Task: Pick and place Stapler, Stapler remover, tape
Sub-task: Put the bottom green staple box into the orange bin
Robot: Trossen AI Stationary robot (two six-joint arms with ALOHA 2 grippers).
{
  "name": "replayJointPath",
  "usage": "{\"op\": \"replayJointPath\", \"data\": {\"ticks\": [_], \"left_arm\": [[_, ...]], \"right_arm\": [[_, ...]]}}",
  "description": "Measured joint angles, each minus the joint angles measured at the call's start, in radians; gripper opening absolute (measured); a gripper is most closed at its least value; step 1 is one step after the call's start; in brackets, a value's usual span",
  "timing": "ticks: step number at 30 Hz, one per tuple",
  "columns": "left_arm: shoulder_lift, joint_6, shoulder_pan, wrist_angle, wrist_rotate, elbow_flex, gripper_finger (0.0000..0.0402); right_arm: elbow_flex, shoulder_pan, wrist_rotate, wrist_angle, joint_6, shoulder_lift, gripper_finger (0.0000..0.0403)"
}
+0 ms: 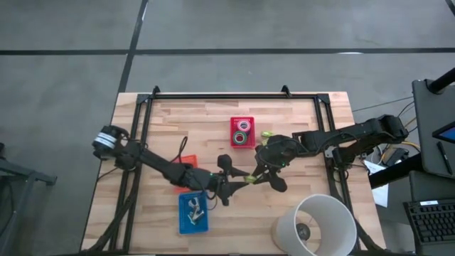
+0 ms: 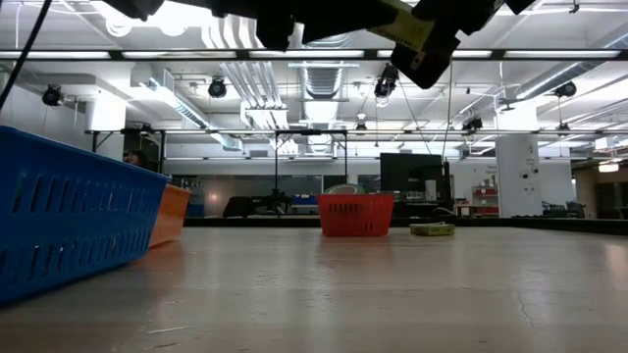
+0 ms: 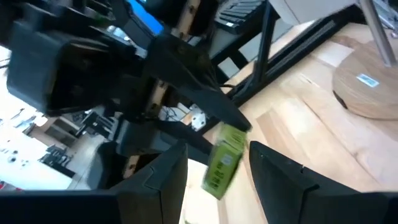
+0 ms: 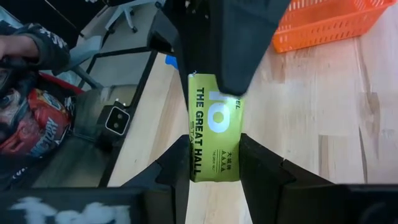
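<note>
Green staple box (image 4: 214, 127) sits clamped in right gripper (image 4: 214, 165); left gripper (image 3: 214, 171) straddles it, fingers apart. Mistimed release risks dropping it.

A lab or workshop hall. The low view shows an open ceiling with bare ducts (image 2: 314, 83), pipes and long strip lights (image 2: 245, 54), and benches with monitors (image 2: 410, 172) at the far wall. From above, the wooden desk (image 1: 298, 185) stands on grey concrete floor (image 1: 64, 71), with a keyboard (image 1: 432, 220) and cables at 4 o'clock.
</note>
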Motion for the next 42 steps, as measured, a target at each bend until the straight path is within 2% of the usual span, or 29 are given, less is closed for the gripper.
{"op": "replayJointPath", "data": {"ticks": [12,22,25,29,34,38,42], "left_arm": [[0.005,-0.056,0.015,-0.005,0.065,0.000,0.0164],[0.001,-0.070,0.020,-0.007,0.075,-0.001,0.0059],[0.000,-0.071,0.020,-0.007,0.075,-0.003,0.0046],[0.000,-0.093,0.020,-0.011,0.075,-0.004,0.0055],[-0.001,-0.124,0.018,-0.078,0.071,-0.005,0.0066],[-0.015,-0.173,0.008,-0.182,0.016,-0.006,0.0046],[-0.044,-0.262,-0.001,-0.277,-0.064,-0.007,0.0045]], "right_arm": [[-0.001,0.003,0.000,0.034,0.000,0.000,0.0109],[-0.001,0.004,-0.005,0.042,0.021,0.000,0.0117],[-0.001,0.004,-0.005,0.044,0.021,0.000,0.0121],[-0.001,0.003,0.005,0.056,0.019,0.000,0.0142],[-0.001,0.002,0.007,0.052,0.006,0.000,0.0188],[-0.001,0.002,0.005,0.048,-0.033,-0.001,0.0219],[-0.001,0.002,0.004,0.066,-0.041,-0.001,0.0237]]}}
